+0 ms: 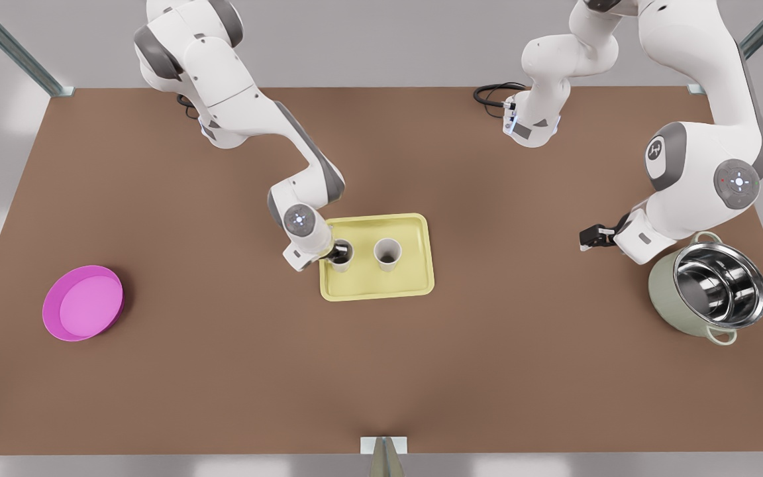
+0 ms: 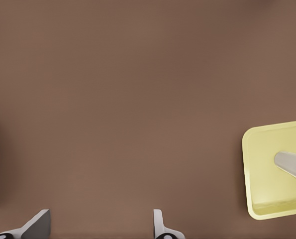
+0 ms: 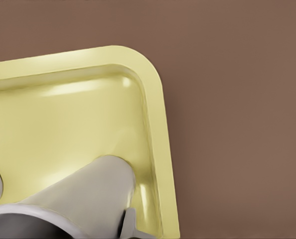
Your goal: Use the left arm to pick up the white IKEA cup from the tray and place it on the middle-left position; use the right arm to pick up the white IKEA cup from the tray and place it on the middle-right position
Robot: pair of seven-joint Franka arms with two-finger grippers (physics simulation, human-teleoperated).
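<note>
A wide brown table [image 1: 381,371] carries everything, with two white robot arms reaching in from its far edge. Near the middle lies the pale yellow tray [image 1: 377,295], well apart from a steel pot [image 1: 709,288] with a pale green outside near the front view's right and a round pink plate [image 1: 82,303] near the front view's left. Two white cups stand upright on the tray, side by side and not touching. The right arm, on the front view's left, reaches down to the tray, and the right claw [image 1: 340,251] sits at the mouth of the first cup [image 1: 344,266], the one nearer that arm. The right wrist view shows this cup's wall close against the claw, but whether the claw has pinched it cannot be told. The cup rests on the tray floor near a rounded corner. The second cup [image 1: 387,254] stands free beside it. The left arm waits on the front view's right, just beside the pot, and the left claw [image 1: 590,237] hangs spread wide with nothing in it, over bare table well apart from the tray. The step in hand appears to be the right arm's grasp of its cup, so neither cup is placed yet. The next move likely calls for a firm pinch on the cup wall, then a straight lift clear of the low rim without bumping the neighbouring cup, before carrying it to bare table on the right arm's side.
</note>
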